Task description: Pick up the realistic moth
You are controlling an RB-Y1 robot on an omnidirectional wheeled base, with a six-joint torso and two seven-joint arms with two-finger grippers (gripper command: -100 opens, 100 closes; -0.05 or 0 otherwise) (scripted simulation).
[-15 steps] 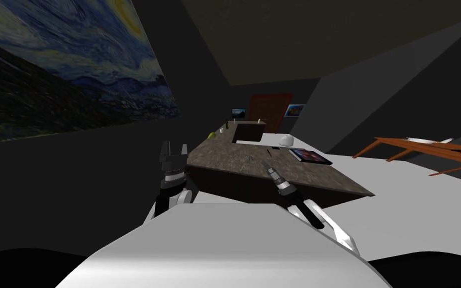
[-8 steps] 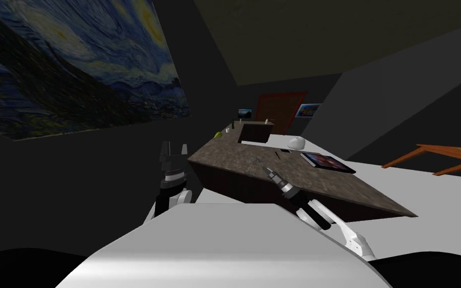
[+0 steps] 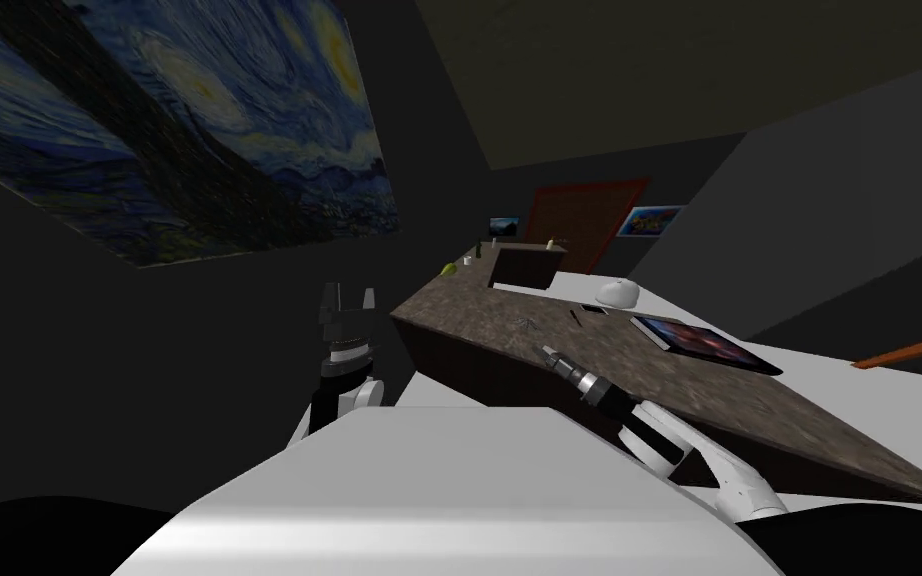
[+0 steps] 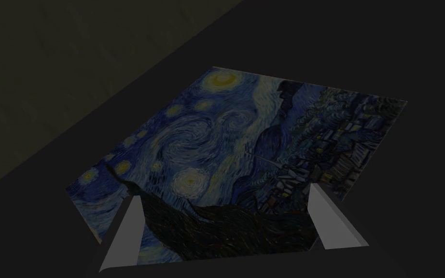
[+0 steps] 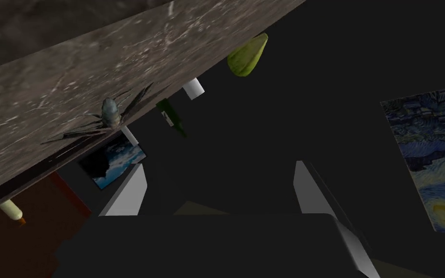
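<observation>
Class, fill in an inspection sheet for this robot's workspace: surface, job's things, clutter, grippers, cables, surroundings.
Surface: mottled brown-grey countertop on a dark base.
Job's things: moth, grey, wings spread, lying flat on the countertop, untouched.
Clutter: tablet-like slab, white dome, yellow-green object and green bottle, all on the countertop and apart from the moth.
Grippers: right gripper open, short of the moth, nothing between its fingers; left gripper open, raised beside the countertop's end.
Cables: nothing seen.
Surroundings: starry-sky painting on a dark wall; reddish door beyond the countertop.
</observation>
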